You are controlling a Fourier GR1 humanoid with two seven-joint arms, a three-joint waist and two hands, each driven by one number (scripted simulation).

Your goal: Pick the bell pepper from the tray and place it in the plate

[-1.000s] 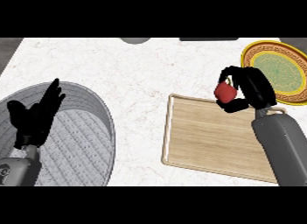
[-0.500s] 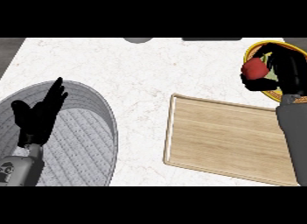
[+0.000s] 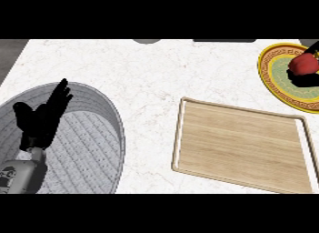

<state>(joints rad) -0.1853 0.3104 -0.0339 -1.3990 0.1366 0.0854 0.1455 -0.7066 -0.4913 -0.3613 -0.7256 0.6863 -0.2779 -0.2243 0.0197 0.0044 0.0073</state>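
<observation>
Head view shows you the red bell pepper (image 3: 303, 64) over the yellow-rimmed plate (image 3: 274, 86) at the far right of the desk (image 3: 142, 77), with your right hand (image 3: 314, 78) curled round it, fingers gripping it. The wooden tray (image 3: 242, 145) lies bare just beside the plate. Your left hand (image 3: 42, 119) rests with its fingers straight, over a grey ribbed oval (image 3: 88, 150) at the left.

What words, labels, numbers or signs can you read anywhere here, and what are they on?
No readable text anywhere.
Left forearm: a small dark mark near the lower edge, too blurred to read.
Plate: only a patterned rim, no lettering.
Wooden tray, bell pepper and counter: no markings.
</observation>
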